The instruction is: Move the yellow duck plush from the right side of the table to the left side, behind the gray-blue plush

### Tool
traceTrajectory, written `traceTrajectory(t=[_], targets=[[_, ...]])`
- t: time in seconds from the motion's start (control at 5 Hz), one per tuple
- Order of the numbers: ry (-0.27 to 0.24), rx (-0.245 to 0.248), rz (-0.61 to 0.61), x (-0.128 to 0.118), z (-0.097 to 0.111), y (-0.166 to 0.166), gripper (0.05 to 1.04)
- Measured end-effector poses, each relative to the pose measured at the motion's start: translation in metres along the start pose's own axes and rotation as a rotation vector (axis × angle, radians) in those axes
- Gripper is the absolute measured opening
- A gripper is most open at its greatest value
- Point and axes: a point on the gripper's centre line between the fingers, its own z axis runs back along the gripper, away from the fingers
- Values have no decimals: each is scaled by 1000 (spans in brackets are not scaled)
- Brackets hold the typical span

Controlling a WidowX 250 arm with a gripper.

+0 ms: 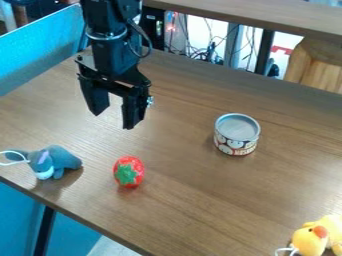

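Note:
The black gripper hangs over the upper left part of the brown table, its two fingers spread apart with nothing between them. Below it on the tabletop lies a red strawberry with green leaves facing the camera. A blue-grey plush donkey with a white loop rests near the table's left front edge. To the right of the gripper stands a small round can with a grey top and a patterned side. A yellow plush duck with an orange beak sits at the bottom right corner.
The wooden table has its front edge running diagonally across the lower left. A blue panel borders the upper left. Behind the far edge are cables, dark posts and a wooden stool-like object.

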Motion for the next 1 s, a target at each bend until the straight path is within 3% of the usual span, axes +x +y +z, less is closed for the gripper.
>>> traceTrajectory(t=[0.2,0.4,0.8,1.0], targets=[[33,-4,1,-3,-8,-1,997],[59,-13,-63,4,-5,-35,997],[77,-16,-211,15,-4,-127,997],[117,-38,-283,20,-23,-175,997]])
